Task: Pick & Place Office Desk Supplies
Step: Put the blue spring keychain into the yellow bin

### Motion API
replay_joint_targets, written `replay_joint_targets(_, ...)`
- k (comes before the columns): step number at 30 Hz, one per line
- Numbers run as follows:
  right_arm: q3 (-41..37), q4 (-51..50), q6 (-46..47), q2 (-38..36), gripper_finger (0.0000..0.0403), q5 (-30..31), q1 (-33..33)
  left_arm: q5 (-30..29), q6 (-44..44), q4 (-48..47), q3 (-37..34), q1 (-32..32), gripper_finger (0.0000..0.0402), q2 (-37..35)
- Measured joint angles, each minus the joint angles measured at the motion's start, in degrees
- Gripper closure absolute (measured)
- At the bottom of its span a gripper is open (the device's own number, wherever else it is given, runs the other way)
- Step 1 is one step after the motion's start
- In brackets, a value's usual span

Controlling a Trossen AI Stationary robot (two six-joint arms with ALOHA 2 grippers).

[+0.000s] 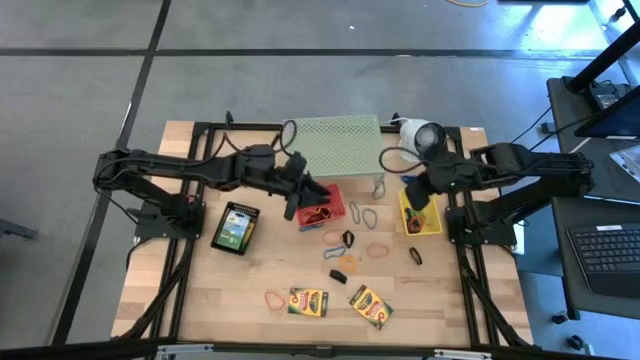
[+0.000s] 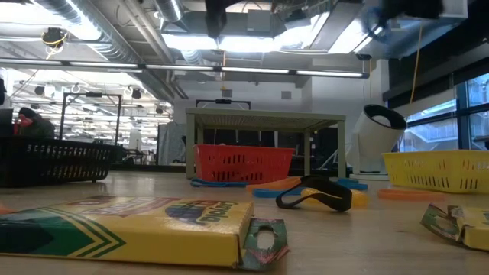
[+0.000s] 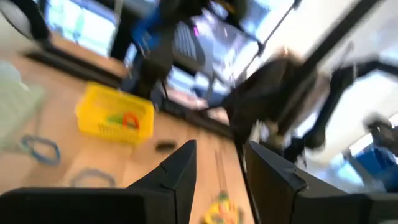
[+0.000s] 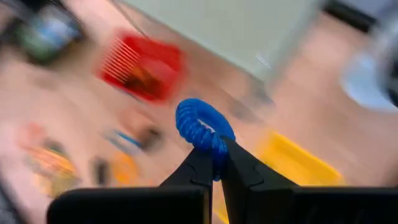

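While the right gripper (image 4: 214,163) is pinching a blue coiled band (image 4: 202,123), apparently above the yellow basket (image 1: 433,226) by the desk's right edge, it should be centring before letting go; left gripper (image 3: 217,177), fingers apart, is hanging over the red basket (image 1: 335,194).

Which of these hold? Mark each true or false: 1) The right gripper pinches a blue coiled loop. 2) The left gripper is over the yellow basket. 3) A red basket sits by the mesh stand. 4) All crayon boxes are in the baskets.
1) True: the right gripper is shut on the blue coiled loop.
2) False: the left gripper is at the red basket; the yellow basket is under the right arm.
3) True: it sits beside the mesh stand.
4) False: two crayon boxes lie on the table.
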Motion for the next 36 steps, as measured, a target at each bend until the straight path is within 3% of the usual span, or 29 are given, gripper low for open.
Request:
replay_joint_targets(5,-3.94,-6.51,2.3,-0.94,0.0392,-3.97,-0.12,0.74,4.42,-10.53,0.0,-3.45,0.027,0.01)
replay_joint_targets(11,-19.42,-1.3,6.58,-5.62,0.0392,-11.98,-0.23,-3.02,5.41,-22.14,0.0,-6.71,0.027,0.06)
replay_joint_targets(14,-25.32,3.94,9.83,-8.0,0.0392,-14.39,-0.35,-6.5,5.54,-22.73,0.0,-8.21,0.027,0.07)
replay_joint_targets(21,-34.85,10.13,11.62,-9.02,0.0392,-20.01,-1.95,-7.21,5.54,-23.52,-0.07,-10.27,0.027,1.35)
replay_joint_targets(32,-39.95,16.46,10.6,-7.99,0.0391,-20.95,-5.5,-7.5,4.38,-23.12,-0.02,-10.43,0.027,2.15)
replay_joint_targets(36,-40.52,17.07,10.25,-7.95,0.037,-20.1,-6.2,-7.5,4.06,-23.14,-0.02,-10.43,0.027,2.15)
